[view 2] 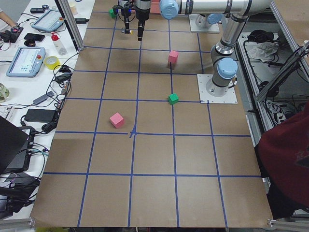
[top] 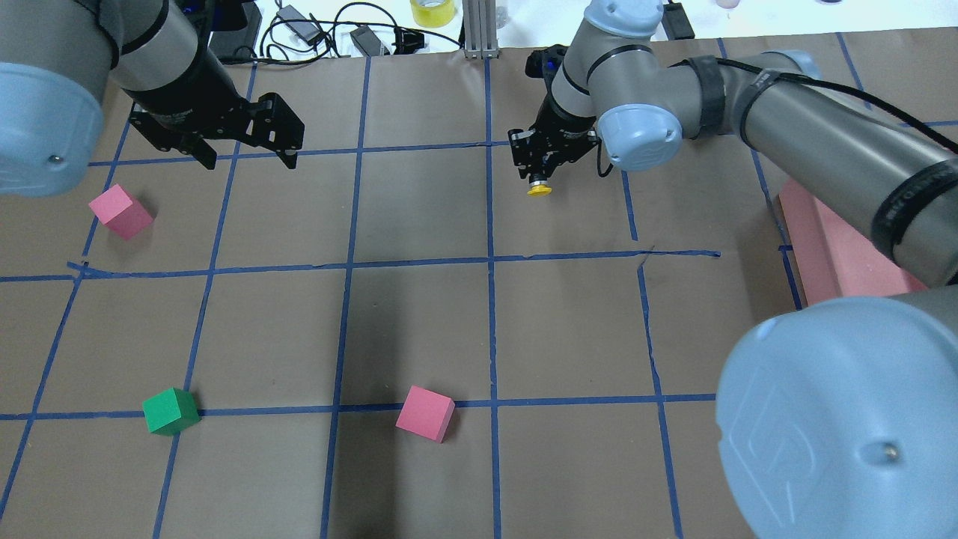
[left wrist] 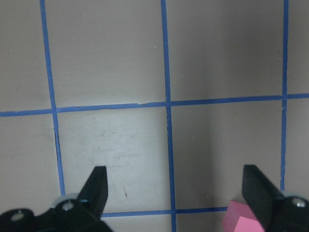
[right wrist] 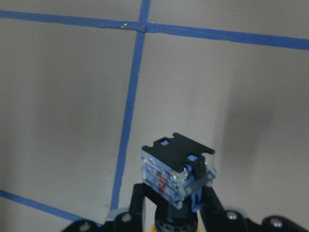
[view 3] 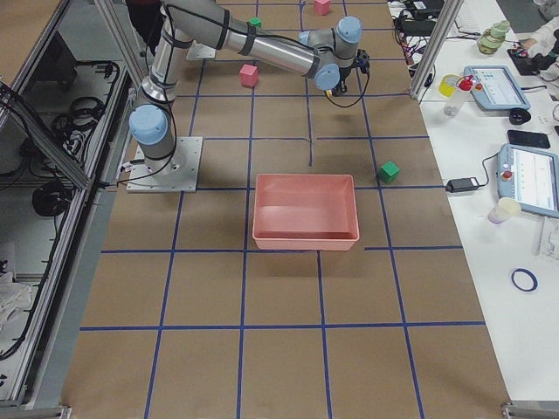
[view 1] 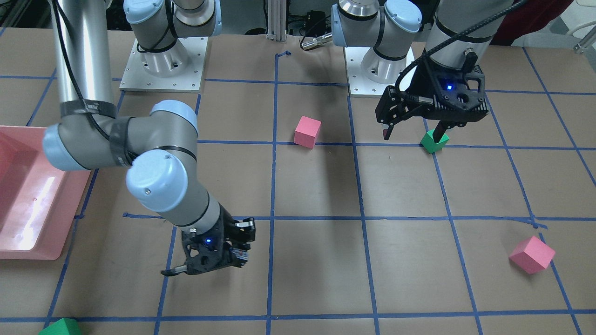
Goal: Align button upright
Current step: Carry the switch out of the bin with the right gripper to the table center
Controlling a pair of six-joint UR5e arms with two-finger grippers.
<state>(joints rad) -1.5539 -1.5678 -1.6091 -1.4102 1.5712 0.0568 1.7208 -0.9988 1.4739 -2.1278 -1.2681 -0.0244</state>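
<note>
The button (right wrist: pixel 176 175) is clamped between my right gripper's fingers. In the right wrist view its whitish-grey base block points toward the camera and a sliver of yellow cap shows low down. In the overhead view the yellow cap (top: pixel 539 191) sticks out below my right gripper (top: pixel 537 174), so the button does not stand upright. My right gripper also shows in the front-facing view (view 1: pixel 219 255). My left gripper (top: pixel 248 153) is open and empty, high above the table; it shows open in the left wrist view (left wrist: pixel 176 188) too.
A pink cube (top: pixel 120 212), a green cube (top: pixel 171 410) and a second pink cube (top: pixel 425 413) lie on the brown gridded table. A pink tray (top: pixel 831 239) stands at the right. Another green cube (view 3: pixel 389 171) lies beyond the tray. The pink cube (left wrist: pixel 241 217) shows under my left gripper.
</note>
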